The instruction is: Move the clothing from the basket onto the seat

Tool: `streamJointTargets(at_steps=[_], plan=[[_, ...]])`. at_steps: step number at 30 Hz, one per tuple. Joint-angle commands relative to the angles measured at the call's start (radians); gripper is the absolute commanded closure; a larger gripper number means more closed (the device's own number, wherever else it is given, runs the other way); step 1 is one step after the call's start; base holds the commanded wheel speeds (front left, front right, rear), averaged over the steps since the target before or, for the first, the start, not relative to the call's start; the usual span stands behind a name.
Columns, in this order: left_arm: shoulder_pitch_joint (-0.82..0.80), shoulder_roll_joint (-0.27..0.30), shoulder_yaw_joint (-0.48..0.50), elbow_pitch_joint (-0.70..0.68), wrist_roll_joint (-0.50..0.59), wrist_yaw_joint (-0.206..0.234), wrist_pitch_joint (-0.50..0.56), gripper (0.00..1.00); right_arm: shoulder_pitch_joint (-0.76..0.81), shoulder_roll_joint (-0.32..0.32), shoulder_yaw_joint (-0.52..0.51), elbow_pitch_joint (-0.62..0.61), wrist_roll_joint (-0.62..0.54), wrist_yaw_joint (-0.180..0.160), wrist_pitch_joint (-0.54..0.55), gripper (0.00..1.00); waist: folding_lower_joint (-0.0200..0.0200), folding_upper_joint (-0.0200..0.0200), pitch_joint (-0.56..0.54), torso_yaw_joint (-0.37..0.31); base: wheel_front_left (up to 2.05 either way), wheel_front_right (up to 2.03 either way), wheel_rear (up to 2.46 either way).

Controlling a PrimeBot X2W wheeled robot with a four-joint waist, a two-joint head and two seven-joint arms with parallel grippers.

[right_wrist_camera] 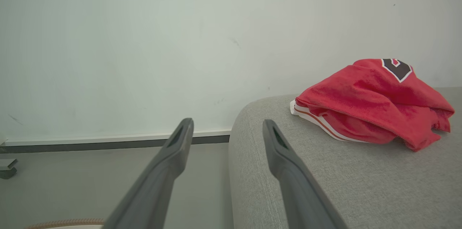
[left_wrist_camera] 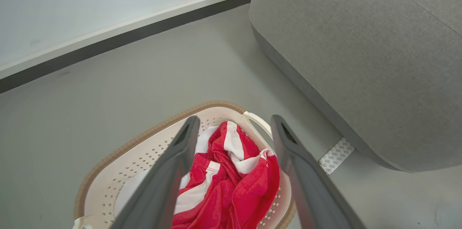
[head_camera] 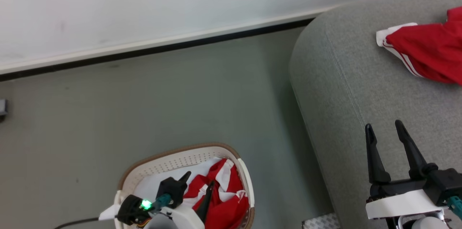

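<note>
The cream basket with its brown rim stands on the floor at the bottom of the head view and holds crumpled red and white clothing. My left gripper hovers open just above that pile; the left wrist view shows its fingers spread either side of the red garments inside the basket. A red garment with white stripes lies on the grey seat; its black-and-white emblem faces the right wrist camera. My right gripper hangs open and empty over the seat's front.
Grey floor lies between the basket and the white wall with its dark baseboard. A small grey object sits at the far left edge. A patterned white patch is on the floor beside the seat's base.
</note>
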Motion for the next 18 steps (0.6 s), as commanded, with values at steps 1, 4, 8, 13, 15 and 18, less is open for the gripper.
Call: streamJointTargets(at_steps=[1,4,8,13,15,18], plan=[[-0.024,0.004,-0.009,0.031,0.015,-0.007,0.008,0.0,-0.019,0.0,-0.002,-0.006,0.008,-0.002,0.0,0.0,-0.0002,0.0,0.04,-0.028,0.0,0.0,0.0],[-0.062,0.003,-0.03,0.098,0.027,-0.023,0.025,0.0,-0.041,0.0,-0.003,-0.018,0.013,-0.002,0.0,0.0,-0.0002,0.0,0.079,-0.043,0.0,0.0,0.0],[-0.12,0.001,-0.051,0.182,0.037,-0.04,0.04,0.0,-0.069,0.0,-0.003,-0.034,0.021,-0.002,0.0,0.0,-0.0002,0.0,0.143,-0.061,0.0,0.0,0.0],[-0.187,0.003,-0.072,0.288,0.049,-0.058,0.053,0.0,-0.108,0.0,0.0,-0.053,0.025,-0.002,0.0,0.0,-0.0002,0.0,0.214,-0.079,0.0,0.0,0.0],[-0.211,0.001,-0.075,0.331,0.042,-0.064,0.06,0.0,-0.121,0.0,0.004,-0.057,0.028,-0.002,0.0,0.0,-0.0002,0.0,0.241,-0.086,0.0,0.0,0.0],[-0.25,0.003,-0.085,0.39,0.045,-0.074,0.066,0.0,-0.144,0.0,0.014,-0.069,0.029,-0.002,0.0,0.0,-0.0002,0.0,0.282,-0.098,0.0,0.0,0.0]])
